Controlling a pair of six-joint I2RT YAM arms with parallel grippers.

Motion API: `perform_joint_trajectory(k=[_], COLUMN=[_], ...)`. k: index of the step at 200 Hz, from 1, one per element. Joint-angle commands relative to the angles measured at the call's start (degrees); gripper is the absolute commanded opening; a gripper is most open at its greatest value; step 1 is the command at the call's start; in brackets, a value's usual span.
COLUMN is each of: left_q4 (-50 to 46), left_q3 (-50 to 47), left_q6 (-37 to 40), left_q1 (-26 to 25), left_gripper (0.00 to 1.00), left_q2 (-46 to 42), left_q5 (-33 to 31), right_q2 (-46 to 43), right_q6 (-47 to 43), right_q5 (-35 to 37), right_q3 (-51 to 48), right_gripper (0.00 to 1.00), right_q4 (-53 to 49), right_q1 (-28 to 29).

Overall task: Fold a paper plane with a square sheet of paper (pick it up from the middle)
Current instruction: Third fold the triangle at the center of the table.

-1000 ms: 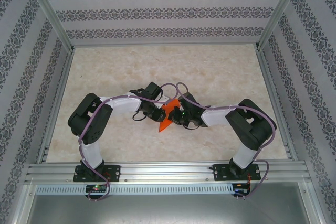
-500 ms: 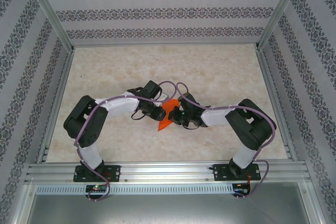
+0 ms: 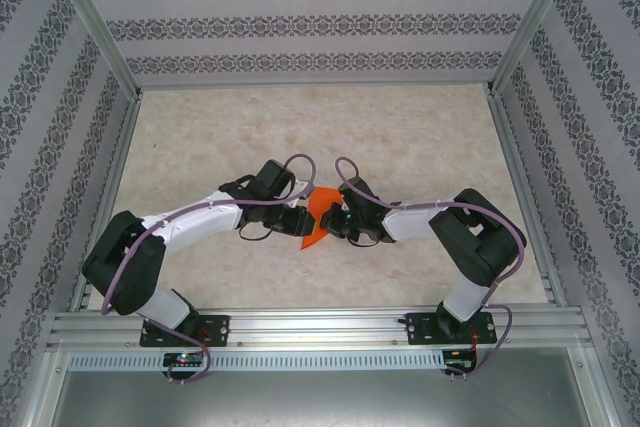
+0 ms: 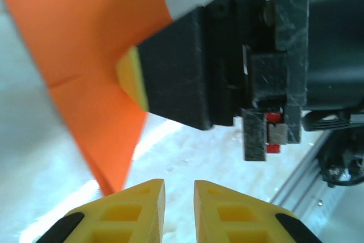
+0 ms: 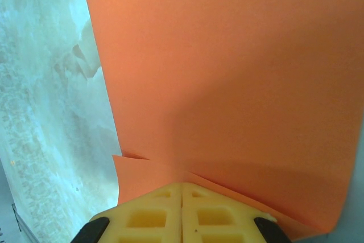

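Bright, even overhead light spread across the pale marbled tabletop (image 3: 400,137), faint soft shadows cast beneath the arms, the bright orange sheet of paper (image 5: 227,55) rendered soft-edged and partly shaded in the wrist views, background washed out by white glare there

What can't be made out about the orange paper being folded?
Top view: the orange paper is tiny, mostly covered by the left gripper and right gripper; folds unreadable.
Left wrist view: blurred; the right gripper's black body hides the paper's right side.
Right wrist view: the paper runs off the top edge; the yellow fingers cover the pinched part.
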Motion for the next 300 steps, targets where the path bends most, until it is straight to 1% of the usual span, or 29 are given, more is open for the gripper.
perform_joint_trajectory(k=[1,19,39,70,97,140,165,192,203,239,277,300], left_q4=[4.1,4.2,6.0,6.9,6.4,4.5,4.7,7.1,7.4,6.9,4.5,4.2], left_q3=[-0.9,-1.1,-1.2,-0.7,-0.7,-0.6,-1.0,-2.3,-2.6,-4.0,-4.1,-4.1], left_q6=[-5.9,-6.8,-7.2,-6.6,-5.6,-3.4,-3.5,-4.3,-4.4,-4.0,-2.1,-1.2], left_q1=[-1.9,-1.9,-2.0,-1.9,-1.9,-1.9,-1.9,-1.9,-1.9,-1.7,-1.1,-1.0], left_gripper=[0.22,0.22,0.23,0.23,0.23,0.22,0.22,0.22,0.22,0.22,0.22,0.23], left_q2=[2.3,4.4,6.1,8.3,9.6,9.9,10.5,11.2,11.4,11.4,10.3,8.9], left_q5=[1.8,0.7,1.2,0.8,-1.2,-4.4,-3.6,-0.4,0.0,-0.9,-4.6,-4.2], right_q2=[1.9,2.0,2.0,2.1,2.0,2.0,1.8,1.7,1.8,1.5,1.7,1.8], right_q6=[0.8,0.8,0.8,0.8,0.7,0.4,0.2,0.0,-0.2,-0.5,-0.6,-0.6], right_q5=[3.1,3.0,3.0,2.7,2.8,2.8,2.9,3.2,3.1,3.5,3.5,4.0], right_q3=[0.2,0.2,0.1,0.2,0.2,0.2,0.2,0.3,0.4,0.5,0.7,0.7], right_gripper=[0.07,0.08,0.08,0.08,0.08,0.08,0.08,0.08,0.08,0.08,0.08,0.08], right_q4=[-3.6,-3.6,-3.7,-3.6,-3.7,-4.2,-4.6,-5.3,-5.6,-6.5,-6.8,-7.3], right_q1=[0.6,0.7,0.8,0.8,0.9,0.9,0.9,0.8,0.9,0.9,1.0,0.8])
